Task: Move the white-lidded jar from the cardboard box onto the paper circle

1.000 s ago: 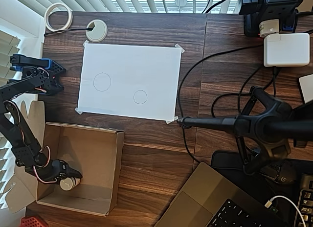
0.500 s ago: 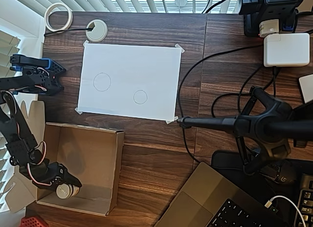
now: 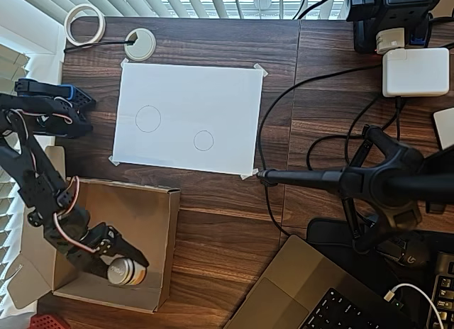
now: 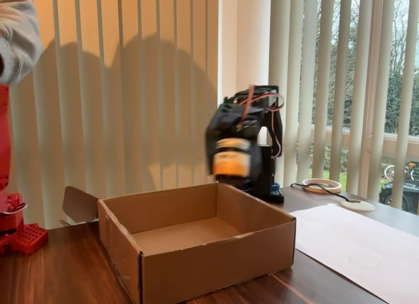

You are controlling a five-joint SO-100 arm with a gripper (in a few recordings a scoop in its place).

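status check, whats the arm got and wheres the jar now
Gripper shut on the white-lidded jar. Jar lifted clear above the cardboard box, seen in the fixed view. Paper circle bare, nothing in the way.

Dark wood desk w/ vertical blinds behind, daylight thru window at right.

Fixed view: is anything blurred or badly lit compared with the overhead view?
In the fixed view the gripper and the white-lidded jar it holds above the cardboard box are motion-blurred, but the jar's label is brightly lit. The overhead view is evenly lit and sharp, the jar crisp.
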